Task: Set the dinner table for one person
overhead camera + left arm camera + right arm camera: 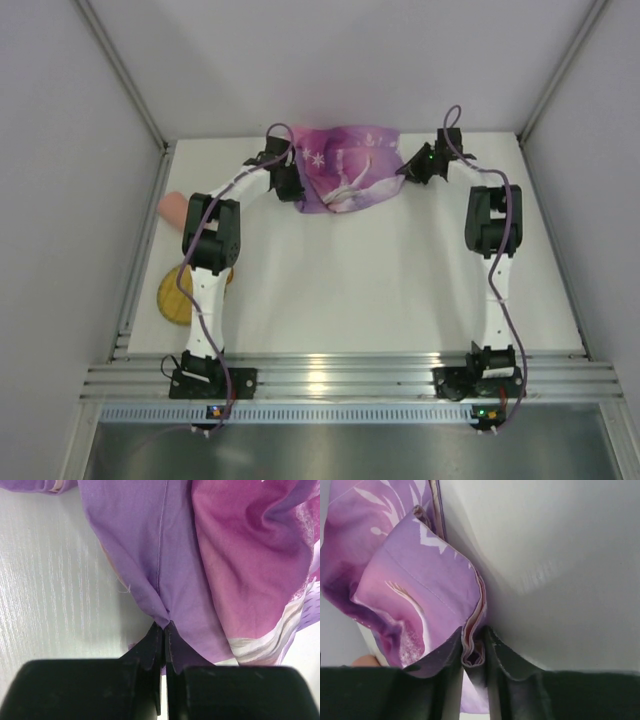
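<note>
A purple and pink placemat point(345, 167) hangs crumpled between my two grippers at the far end of the white dinner table point(380, 280). My left gripper point(288, 188) is shut on the placemat's left edge; the left wrist view shows the cloth point(165, 555) pinched between the closed tips point(165, 625). My right gripper point(412, 165) is closing on the right edge; the right wrist view shows a folded hem point(420, 590) between the fingers point(472, 650). A white utensil-like shape point(350, 190) is printed on the placemat.
A yellow woven round object point(178, 295) lies at the table's left edge, partly under the left arm. A pink cup-like object point(172, 208) lies further back on the left. Grey panels wall the table. A silver rail point(350, 378) runs along the near edge.
</note>
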Controlling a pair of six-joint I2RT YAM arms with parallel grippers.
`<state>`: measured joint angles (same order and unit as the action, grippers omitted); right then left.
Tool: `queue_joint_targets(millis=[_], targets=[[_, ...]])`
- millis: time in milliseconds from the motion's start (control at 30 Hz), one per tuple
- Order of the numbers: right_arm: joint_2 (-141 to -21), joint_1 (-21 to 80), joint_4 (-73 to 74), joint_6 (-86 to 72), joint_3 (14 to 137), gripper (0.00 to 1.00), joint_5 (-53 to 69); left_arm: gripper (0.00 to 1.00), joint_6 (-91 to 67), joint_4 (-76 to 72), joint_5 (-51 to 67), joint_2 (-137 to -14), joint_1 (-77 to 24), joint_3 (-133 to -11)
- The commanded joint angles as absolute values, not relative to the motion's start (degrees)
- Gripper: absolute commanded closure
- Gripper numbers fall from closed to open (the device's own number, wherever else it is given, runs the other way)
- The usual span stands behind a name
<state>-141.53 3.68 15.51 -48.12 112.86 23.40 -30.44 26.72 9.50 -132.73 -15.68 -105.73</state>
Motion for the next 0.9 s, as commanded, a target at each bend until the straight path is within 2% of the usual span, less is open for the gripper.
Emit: queue_joint_targets(millis=[0,33,67,200,400,467,567,867], targets=[[-143.18,2.64,18.11,-47.90,110.84,0.93,22.67,1.00,-28.48,28.74,9.93,-132.10,-15.47,-105.47],[-142.56,2.11,18.11,-47.55,110.31,0.99,22.85,1.00,-28.30,29.00,10.02,-131.84,-15.38,-105.73],[-140.99,1.59,18.11,-46.94,109.69,1.00,22.94,1.00,-28.13,29.53,9.93,-131.14,-15.12,-106.17],[-133.00,-2.80,18.02,-43.43,103.39,1.00,22.85,1.00,-27.51,31.99,9.76,-128.15,-14.24,-107.58],[-109.54,-9.38,18.02,-40.08,86.88,1.00,23.55,1.00,-27.24,37.26,6.95,-117.61,-14.06,-106.27],[-99.65,-11.68,16.80,-42.17,81.50,1.00,23.64,1.00,-27.95,37.53,6.25,-112.10,-14.06,-103.29],[-91.53,-13.80,18.09,-43.07,73.93,1.00,23.82,1.00,-29.88,38.58,5.71,-105.85,-14.06,-98.90],[-81.58,-10.46,24.42,-42.28,58.74,1.00,25.31,1.00,-33.75,43.68,4.57,-94.76,-15.38,-87.03]])
